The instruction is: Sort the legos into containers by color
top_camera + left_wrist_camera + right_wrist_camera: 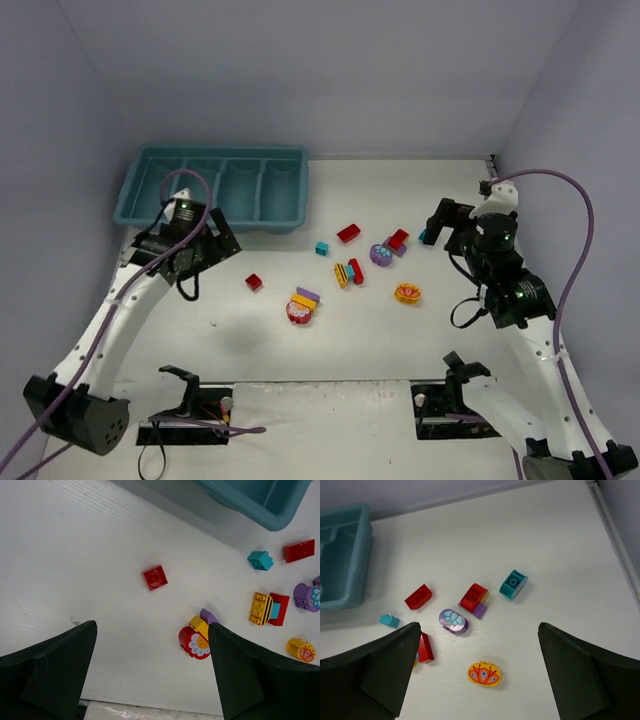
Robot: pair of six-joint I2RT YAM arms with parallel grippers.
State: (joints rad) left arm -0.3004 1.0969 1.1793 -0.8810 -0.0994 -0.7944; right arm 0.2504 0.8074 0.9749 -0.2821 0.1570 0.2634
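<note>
- The teal tray (300, 190), split into four narrow compartments, sits at the far left of the white counter (340, 345).
- Every lego I can see lies loose on the counter, in front of and to the right of the tray, between the two arms.
- The left end effector (152, 680) hangs just in front of the tray's near wall. Its fingers are spread wide with nothing between them.
- Out ahead of it a red square brick (155, 577) lies alone.
- Near that brick is a red flower round (192, 642) with a white petal print. A yellow brick and a purple one are stacked against it.
- Towards the tray's corner lie a small teal brick (260, 560) and a flat red brick (299, 550), close together but apart.
- A yellow-red-teal stack (269, 608) lies on its side in the middle of the scatter.
- The right end effector (477, 680) is also wide open and empty, hovering at the right end of the scatter.
- Ahead of it sit a purple round (453, 620) with a pale flower print and a red-on-purple stack (475, 600), just beside each other.
- A teal rounded brick (513, 584) lies a little further right.
- An orange round (484, 674) with a red printed pattern lies further toward the front.
</note>
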